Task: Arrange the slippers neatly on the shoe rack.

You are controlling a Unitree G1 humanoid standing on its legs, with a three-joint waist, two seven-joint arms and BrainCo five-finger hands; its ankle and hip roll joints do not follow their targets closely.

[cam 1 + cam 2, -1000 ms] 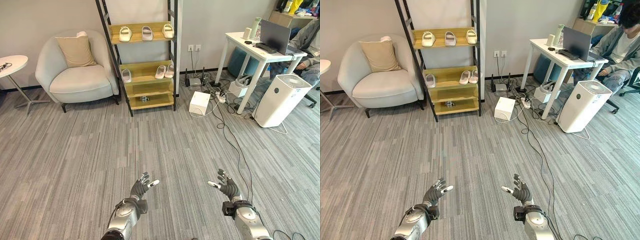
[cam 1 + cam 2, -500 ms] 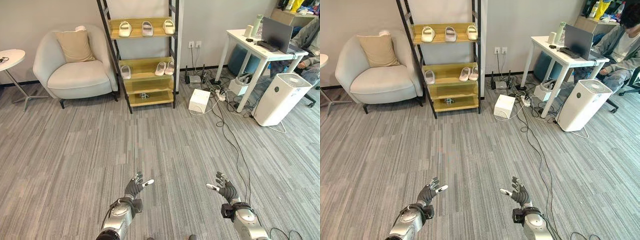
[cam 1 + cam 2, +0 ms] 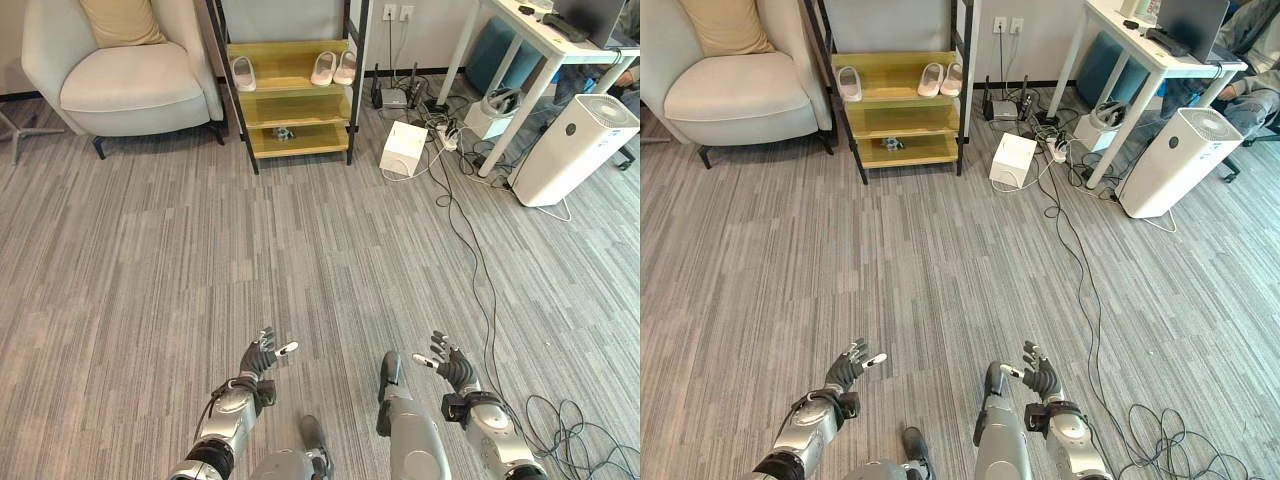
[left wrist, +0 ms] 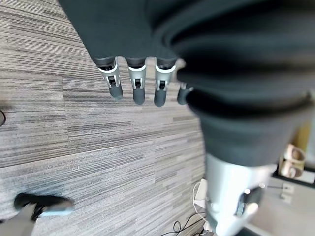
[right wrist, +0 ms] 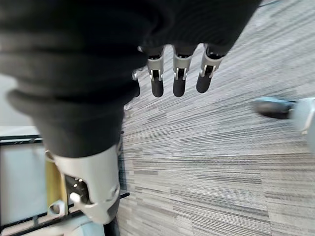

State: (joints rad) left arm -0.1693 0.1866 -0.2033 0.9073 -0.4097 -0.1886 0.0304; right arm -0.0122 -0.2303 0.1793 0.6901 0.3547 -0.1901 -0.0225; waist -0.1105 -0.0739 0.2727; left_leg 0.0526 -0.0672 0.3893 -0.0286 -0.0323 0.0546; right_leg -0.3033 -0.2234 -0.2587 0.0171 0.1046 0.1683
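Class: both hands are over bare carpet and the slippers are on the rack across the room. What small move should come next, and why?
Probably step toward the shoe rack. The left hand and right hand are open and empty over carpet, well short of the slippers on its shelf.

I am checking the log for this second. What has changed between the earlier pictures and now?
The camera has tilted down, so the whole scene has shifted: the rack now sits at the top edge and its upper shelf is out of frame. Nothing was taken or let go. The left hand and right hand stay open and empty above the carpet, and the slippers lie as before.
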